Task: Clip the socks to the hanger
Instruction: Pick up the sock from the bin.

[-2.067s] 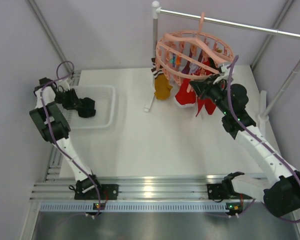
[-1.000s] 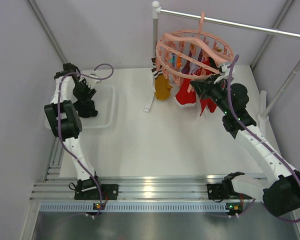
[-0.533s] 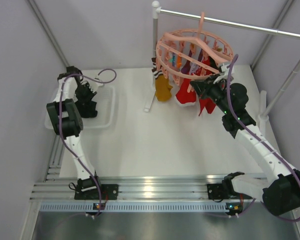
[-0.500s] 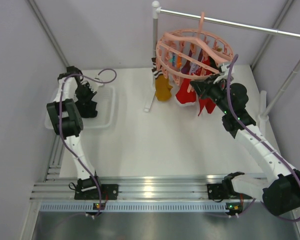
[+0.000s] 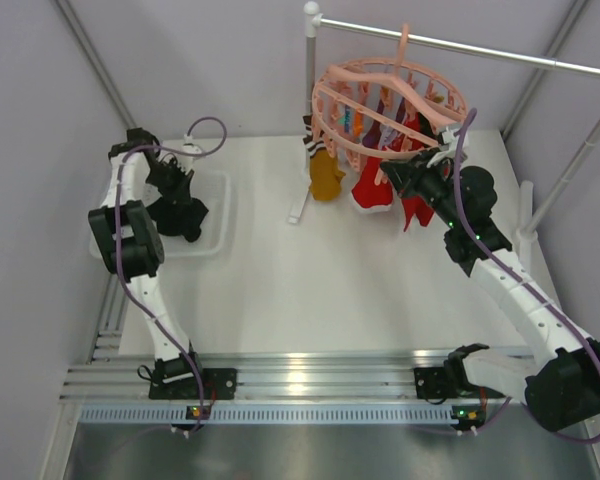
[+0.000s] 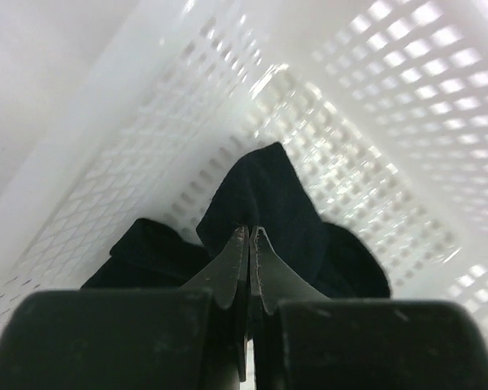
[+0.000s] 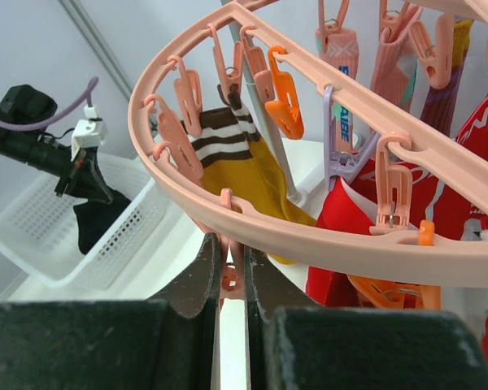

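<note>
A black sock hangs from my left gripper, which is shut on its fabric inside the white mesh basket. From above, the left gripper and the black sock sit over the basket. The salmon-pink hanger hangs from a rod at the back right. My right gripper is shut on a pink clip under the hanger ring. A yellow striped sock and red socks hang from other clips.
The metal rod rests on a white stand post at the back middle. A second upright stands at the right edge. The basket lies at the table's far left, by the wall.
The left jaws have shut on the black sock, and the left wrist has shifted slightly over the basket. The right arm has stayed still on its clip.
</note>
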You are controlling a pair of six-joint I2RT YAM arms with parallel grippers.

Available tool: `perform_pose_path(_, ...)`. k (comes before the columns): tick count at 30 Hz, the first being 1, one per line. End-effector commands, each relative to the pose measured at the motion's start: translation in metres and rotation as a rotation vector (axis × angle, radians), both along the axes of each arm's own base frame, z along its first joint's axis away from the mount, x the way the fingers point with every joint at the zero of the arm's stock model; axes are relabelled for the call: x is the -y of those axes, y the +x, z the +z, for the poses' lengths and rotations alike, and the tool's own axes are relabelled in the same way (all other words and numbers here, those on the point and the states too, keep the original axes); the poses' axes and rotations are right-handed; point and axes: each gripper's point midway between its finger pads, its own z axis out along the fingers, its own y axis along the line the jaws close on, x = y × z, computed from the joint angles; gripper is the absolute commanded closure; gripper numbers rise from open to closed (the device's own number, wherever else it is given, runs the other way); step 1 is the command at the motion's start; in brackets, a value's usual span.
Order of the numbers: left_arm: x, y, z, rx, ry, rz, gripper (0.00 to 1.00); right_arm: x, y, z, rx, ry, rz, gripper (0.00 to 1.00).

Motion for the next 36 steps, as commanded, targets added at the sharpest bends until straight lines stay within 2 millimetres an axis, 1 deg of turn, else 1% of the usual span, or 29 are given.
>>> perform_pose_path(1,0.030,-0.001,0.036,0.048,-0.188,0.031,1.00,0.005,0.004,0.023,0.056,0.012,-0.010,1.00)
perform_pose_path(4,0.033,0.003,0.018,0.001,-0.242,0.105,1.00,0.005,0.004,0.024,0.060,0.013,-0.010,1.00)
perform_pose_path(5,0.034,0.010,0.017,0.004,-0.261,0.144,1.00,0.005,0.004,0.024,0.060,0.013,-0.010,1.00)
perform_pose_path(6,0.033,0.011,0.007,-0.017,-0.274,0.169,1.00,0.005,0.004,0.023,0.059,0.013,-0.010,1.00)
perform_pose_path(7,0.032,0.013,0.003,-0.026,-0.282,0.191,1.00,0.005,0.004,0.023,0.058,0.014,-0.009,1.00)
perform_pose_path(8,0.030,0.022,0.001,-0.015,-0.298,0.236,1.00,0.005,0.004,0.022,0.056,0.012,-0.009,1.00)
perform_pose_path(12,0.014,0.029,-0.013,-0.008,-0.295,0.329,1.00,0.006,0.004,0.023,0.056,0.009,-0.012,1.00)
perform_pose_path(13,0.012,0.029,-0.016,-0.008,-0.281,0.337,1.00,0.006,0.004,0.023,0.058,0.008,-0.011,1.00)
perform_pose_path(15,0.001,0.031,-0.024,0.014,-0.231,0.373,1.00,0.006,0.004,0.024,0.057,0.009,-0.012,1.00)
perform_pose_path(17,-0.008,0.033,-0.026,0.026,-0.203,0.418,1.00,0.006,0.005,0.022,0.053,0.008,-0.012,1.00)
perform_pose_path(18,-0.015,0.031,-0.030,0.022,-0.178,0.440,1.00,0.006,0.005,0.022,0.053,0.008,-0.012,1.00)
perform_pose_path(19,-0.017,0.030,-0.032,0.019,-0.173,0.447,1.00,0.006,0.004,0.022,0.053,0.007,-0.010,1.00)
perform_pose_path(21,-0.023,0.028,-0.032,0.013,-0.147,0.471,0.86,0.006,0.005,0.022,0.055,0.007,-0.012,1.00)
perform_pose_path(22,-0.027,0.025,-0.034,0.000,-0.133,0.484,0.82,0.006,0.005,0.023,0.054,0.008,-0.010,1.00)
perform_pose_path(23,-0.028,0.023,-0.032,0.001,-0.120,0.488,0.74,0.006,0.005,0.022,0.053,0.007,-0.010,1.00)
perform_pose_path(24,-0.031,0.022,-0.029,0.003,-0.111,0.490,0.69,0.006,0.005,0.023,0.056,0.008,-0.010,1.00)
perform_pose_path(25,-0.031,0.020,-0.027,0.003,-0.115,0.485,0.66,0.006,0.005,0.023,0.056,0.008,-0.010,1.00)
perform_pose_path(27,-0.027,0.016,-0.013,0.031,-0.126,0.398,0.63,0.005,0.005,0.022,0.054,0.008,-0.007,1.00)
perform_pose_path(28,-0.022,0.014,-0.006,0.045,-0.142,0.336,0.62,0.005,0.005,0.023,0.055,0.009,-0.009,1.00)
perform_pose_path(29,-0.017,0.009,0.004,0.067,-0.121,0.234,0.62,0.005,0.005,0.021,0.051,0.010,-0.009,1.00)
perform_pose_path(31,-0.013,0.004,0.014,0.091,-0.118,0.133,0.60,0.004,0.006,0.020,0.050,0.009,-0.004,1.00)
perform_pose_path(32,-0.008,0.004,0.022,0.133,-0.117,0.048,0.60,0.004,0.005,0.022,0.054,0.010,-0.004,1.00)
perform_pose_path(33,-0.005,0.001,0.029,0.135,-0.123,0.015,0.55,0.004,0.005,0.022,0.053,0.010,-0.003,1.00)
perform_pose_path(34,-0.001,-0.001,0.033,0.145,-0.134,-0.025,0.54,0.004,0.005,0.022,0.053,0.010,-0.003,1.00)
perform_pose_path(35,0.005,0.002,0.041,0.200,-0.133,-0.116,0.48,0.004,0.006,0.023,0.054,0.009,-0.004,1.00)
perform_pose_path(36,0.009,-0.002,0.044,0.203,-0.146,-0.154,0.47,0.004,0.005,0.022,0.052,0.009,-0.003,1.00)
